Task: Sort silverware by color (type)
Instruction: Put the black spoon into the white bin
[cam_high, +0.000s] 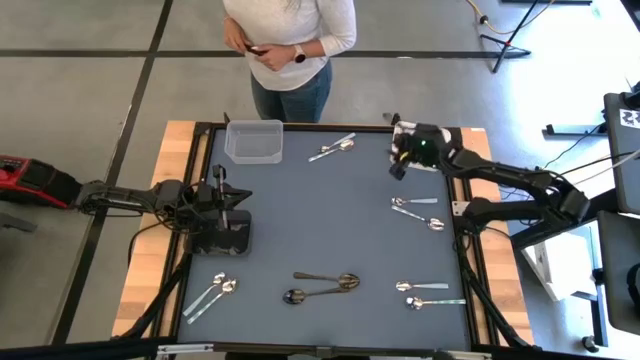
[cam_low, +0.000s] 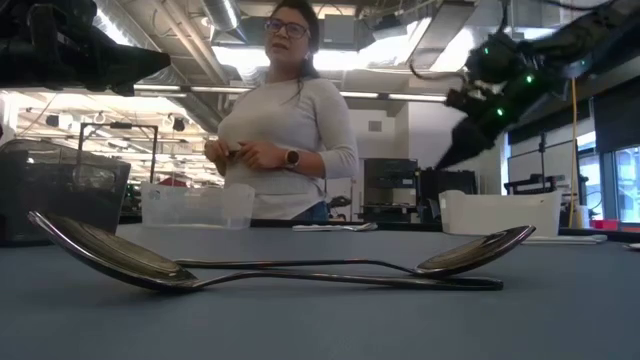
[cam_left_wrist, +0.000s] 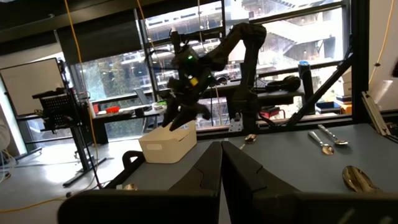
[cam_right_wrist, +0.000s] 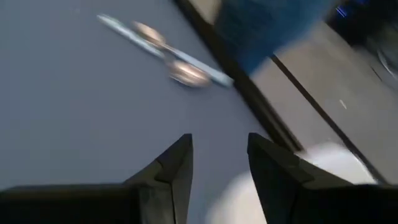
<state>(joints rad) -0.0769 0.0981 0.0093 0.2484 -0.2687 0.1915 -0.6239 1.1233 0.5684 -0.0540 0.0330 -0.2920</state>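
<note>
Silverware is lying flat in scattered pairs: two dark spoons (cam_high: 325, 283) crossing near the front middle, shiny pairs sitting at front left (cam_high: 212, 294), front right (cam_high: 424, 294), right middle (cam_high: 418, 212), and back middle (cam_high: 332, 149).

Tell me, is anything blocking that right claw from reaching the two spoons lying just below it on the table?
Nothing visible does. The right gripper hangs open near the table's far right corner, above the white bin. Between it and the pair of silver spoons lies only bare grey mat.
</note>
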